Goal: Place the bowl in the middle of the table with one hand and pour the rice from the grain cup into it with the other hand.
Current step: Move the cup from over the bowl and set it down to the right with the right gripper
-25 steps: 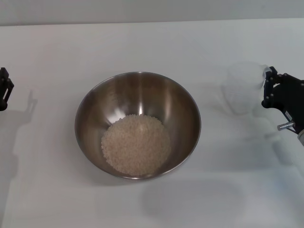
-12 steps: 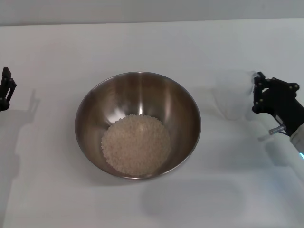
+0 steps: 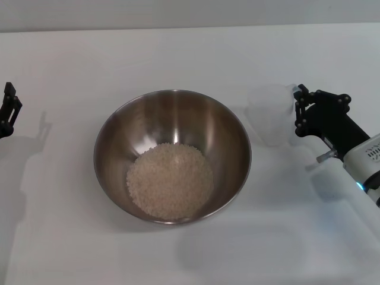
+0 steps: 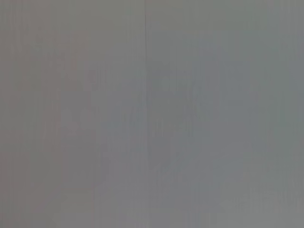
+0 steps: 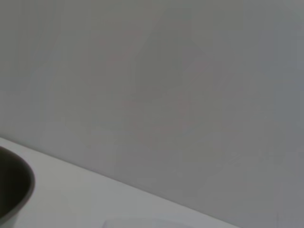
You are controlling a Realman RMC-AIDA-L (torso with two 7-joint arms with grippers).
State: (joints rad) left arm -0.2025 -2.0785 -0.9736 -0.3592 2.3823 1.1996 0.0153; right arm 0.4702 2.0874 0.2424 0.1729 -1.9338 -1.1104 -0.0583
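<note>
The large steel bowl (image 3: 172, 155) stands on the white table (image 3: 190, 53) near its middle, with a heap of pale rice (image 3: 170, 180) in its bottom. Just right of the bowl's rim, the small clear grain cup (image 3: 270, 114) is upright, and no grains show in it. My right gripper (image 3: 295, 111) is shut on the cup's right side. The left gripper (image 3: 7, 110) is parked at the far left edge, well away from the bowl. The bowl's dark rim (image 5: 16, 187) shows in a corner of the right wrist view.
The table's back edge meets a grey wall (image 3: 190, 12). The left wrist view is only flat grey. The right forearm (image 3: 362, 163) reaches in from the right edge.
The right gripper has carried the grain cup leftward, from near the right edge to close beside the bowl's rim. The bowl, the rice and the left arm have stayed put.
</note>
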